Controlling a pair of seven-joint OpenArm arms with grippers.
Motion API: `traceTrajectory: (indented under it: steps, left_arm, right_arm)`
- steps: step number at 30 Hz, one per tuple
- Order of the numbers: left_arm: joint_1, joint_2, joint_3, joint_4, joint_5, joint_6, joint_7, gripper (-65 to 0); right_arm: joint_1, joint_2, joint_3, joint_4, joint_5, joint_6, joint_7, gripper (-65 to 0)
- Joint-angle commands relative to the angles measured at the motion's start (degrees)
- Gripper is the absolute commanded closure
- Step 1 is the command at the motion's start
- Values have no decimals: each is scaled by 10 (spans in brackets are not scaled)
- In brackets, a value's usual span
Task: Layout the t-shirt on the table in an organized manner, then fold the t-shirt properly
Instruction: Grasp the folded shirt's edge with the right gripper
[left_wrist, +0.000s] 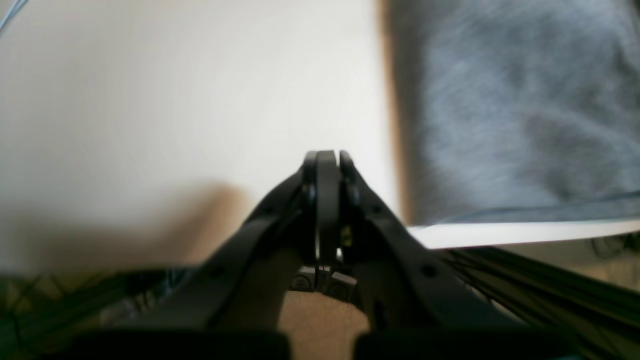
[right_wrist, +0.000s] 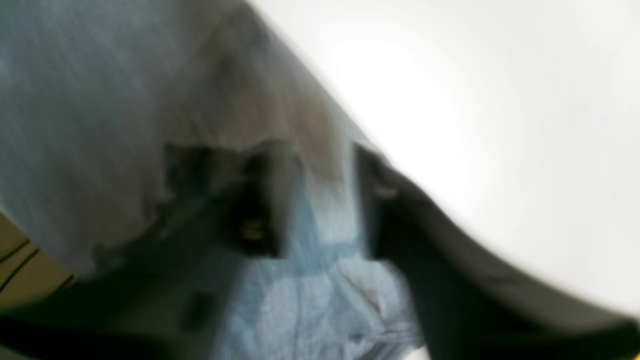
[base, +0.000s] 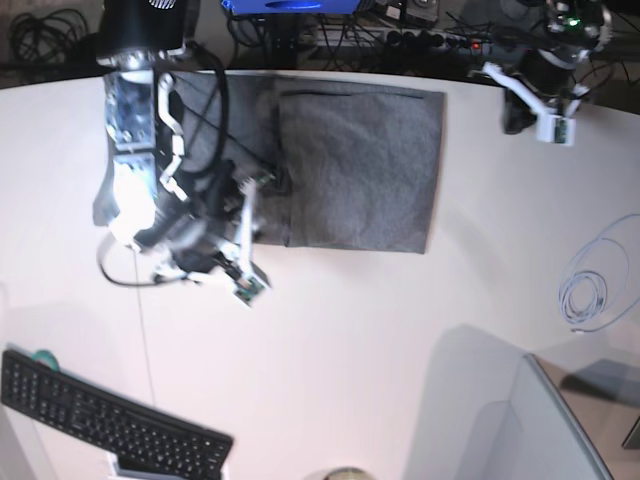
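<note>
Nearest in the base view, just bare white bench (base: 330, 360), a keyboard (base: 110, 425) at the front corner and a coiled cable (base: 585, 295) off to the side. Further back, mid-fold: shirt (base: 355, 165) lying flat toward the far edge, one side already turned over onto the body, right jaws (base: 262, 185) parted in the air above the shirt's near edge, blurred by movement. At the far corner, left jaws (base: 520, 120) pinched shut on nothing, well off the cloth; next probably squaring that flap, then folding the other side.
</note>
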Motion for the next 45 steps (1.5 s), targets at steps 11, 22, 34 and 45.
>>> traceTrajectory:
  steps: [11,22,34,45]
  left_arm:
    - [-87,55,-333,-117,-3,-166,-5,0]
    - [-91,43,-346,-167,-3,-166,-5,0]
    - [-93,43,-345,-167,-3,-166,-5,0]
    - [-104,43,-345,-170,0,-166,-5,0]
  right_arm:
    - [142,4,-1,-245,167,-32,13,-459]
    - [157,3,0,-363,167,-52,94,-420]
    - [127,3,2,-324,167,-52,76,-3]
    - [96,4,4,-255,167,-64,45,-2]
